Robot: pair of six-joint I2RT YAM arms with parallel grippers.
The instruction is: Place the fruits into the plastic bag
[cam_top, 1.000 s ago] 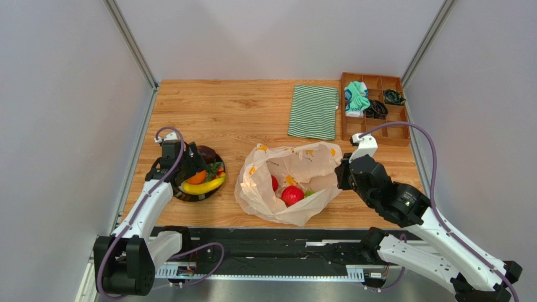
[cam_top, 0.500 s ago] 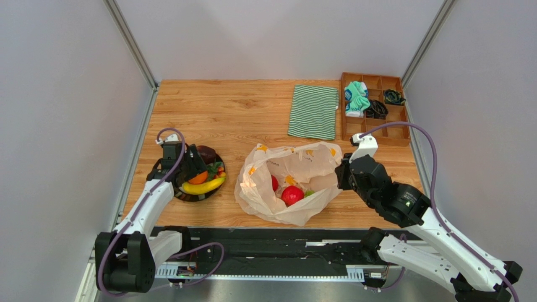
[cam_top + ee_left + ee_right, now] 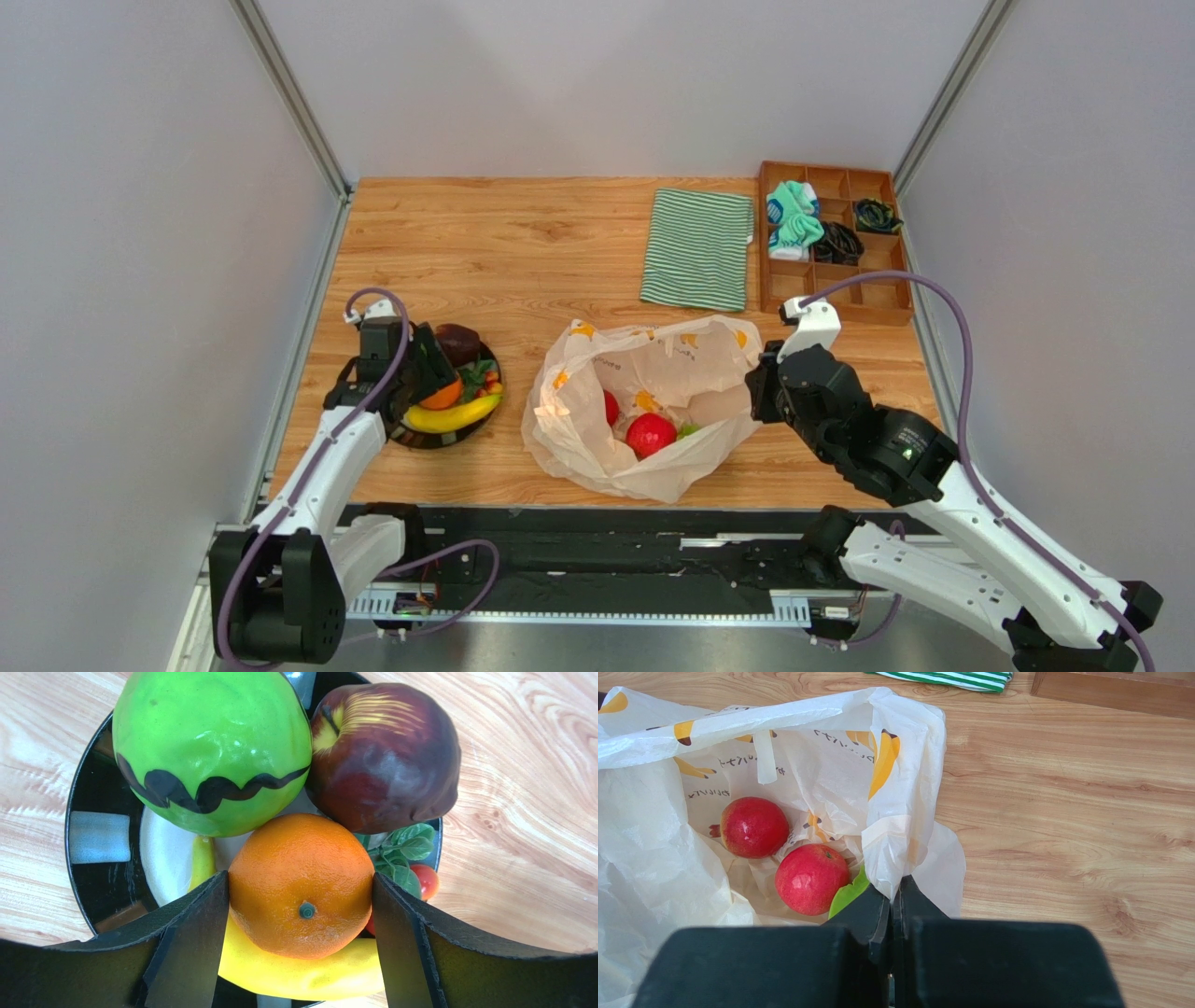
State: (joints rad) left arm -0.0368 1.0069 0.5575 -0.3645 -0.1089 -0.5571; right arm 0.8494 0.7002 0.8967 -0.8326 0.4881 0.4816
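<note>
The fruits [image 3: 452, 399] are sitting partly on a black plate [image 3: 78, 791] and partly already in the plastic bag [image 3: 906, 763]. Nearest, the right pincer [image 3: 892, 894] is clamping the bag's right rim, apparently to prop the mouth open for drops. Inside are lying two red fruits [image 3: 753, 826] and a green piece [image 3: 847, 896]. At the plate, the left pincer [image 3: 300, 878] is straddling the orange [image 3: 302, 910], its fingers [image 3: 203, 938] hard against both sides. Whether they are gripping it I cannot tell, but it looks next to go. Crowding the orange are a banana [image 3: 309, 976], a green round fruit [image 3: 210, 742] and a dark red apple [image 3: 386, 756]. Farther back on the table [image 3: 491, 238], a striped cloth [image 3: 697, 248] is lying flat beside a wooden tray [image 3: 828, 170] carrying small bundled items.
</note>
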